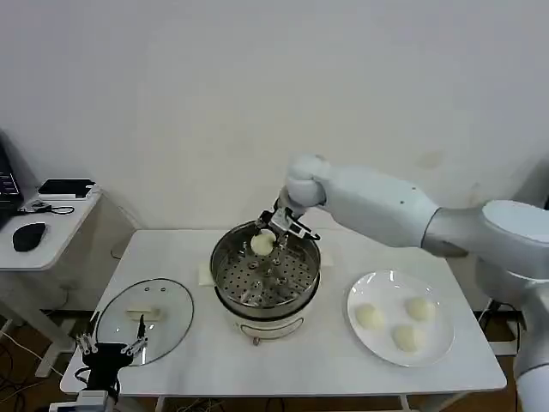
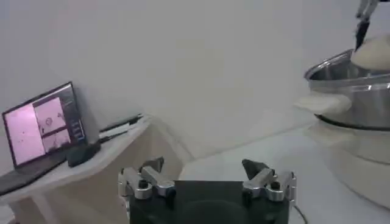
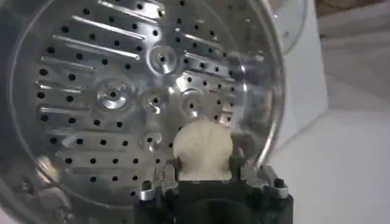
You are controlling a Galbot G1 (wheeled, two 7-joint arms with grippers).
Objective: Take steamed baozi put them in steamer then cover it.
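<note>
Four steamed baozi counted: one (image 1: 262,245) pinched between the fingers of the right gripper (image 1: 271,232), held over the far rim of the steamer (image 1: 266,279), above the perforated tray (image 3: 122,91); three more (image 1: 370,317), (image 1: 419,308), (image 1: 407,336) resting on the white plate (image 1: 377,348) at the right of the white table (image 1: 326,360), apart from one another. Seen from the right wrist, that held bun (image 3: 202,149) clamped on both sides by the right gripper (image 3: 204,167), round, with no clear long axis. One steamer, upright, mouth open to the ceiling, standing at mid-table on its white base, tray bare. One cover (image 1: 144,320), lying flat on the table to the left of the steamer, white handle facing up, well apart from the pot. Left gripper (image 1: 110,348) raised at the near left table edge, just beside the cover, fingers (image 2: 149,176) spread and holding nothing. One side desk (image 1: 43,227) at far left, carrying a laptop (image 2: 42,125) and a mouse (image 1: 28,236).
</note>
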